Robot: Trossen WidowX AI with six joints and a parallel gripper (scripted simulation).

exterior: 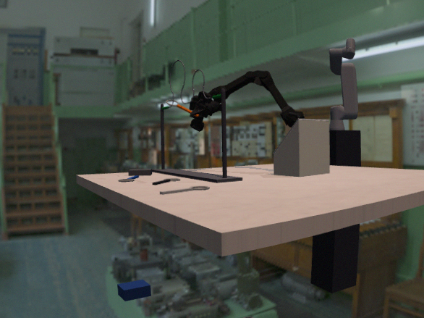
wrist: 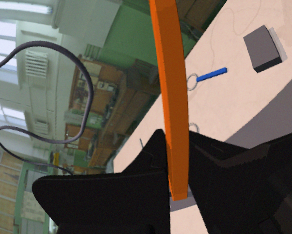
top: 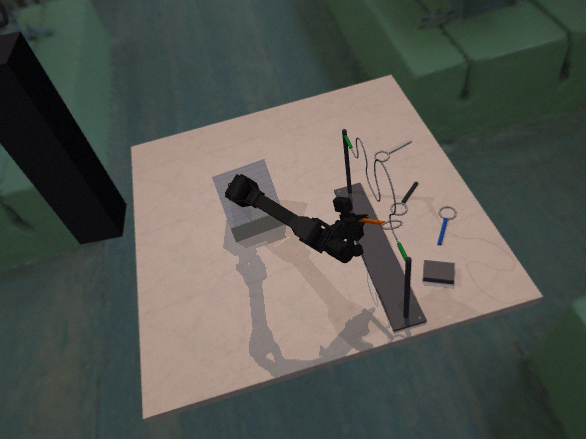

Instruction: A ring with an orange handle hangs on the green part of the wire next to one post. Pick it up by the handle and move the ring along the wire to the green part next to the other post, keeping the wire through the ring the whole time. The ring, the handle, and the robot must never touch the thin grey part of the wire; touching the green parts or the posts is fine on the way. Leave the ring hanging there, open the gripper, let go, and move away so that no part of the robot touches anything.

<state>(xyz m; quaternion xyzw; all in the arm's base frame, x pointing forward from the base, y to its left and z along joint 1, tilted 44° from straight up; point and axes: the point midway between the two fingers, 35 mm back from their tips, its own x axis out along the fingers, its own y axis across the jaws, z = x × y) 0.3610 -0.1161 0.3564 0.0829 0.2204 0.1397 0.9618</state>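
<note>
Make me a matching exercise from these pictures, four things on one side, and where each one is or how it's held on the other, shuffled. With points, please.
1. Orange handle (top: pixel 371 221) (exterior: pixel 184 109) (wrist: pixel 174 100)
2. Blue handle (top: pixel 442 232) (exterior: pixel 133 177) (wrist: pixel 212 75)
3. Green wire parts (top: pixel 348 142) (top: pixel 403 251)
4. Two posts (top: pixel 347 164) (top: pixel 407 289) (exterior: pixel 162 137) (exterior: pixel 224 133)

A. Beside the posts' tops
B. Gripped in the hand (top: pixel 361 218) (exterior: pixel 197 114) (wrist: pixel 179 192)
C. Standing upright on the long dark base (top: pixel 382 264) (exterior: pixel 192 174)
D. Lying on the tabletop (top: pixel 200 319) (exterior: pixel 253 202)

Pairs: 1-B, 2-D, 3-A, 4-C
</note>
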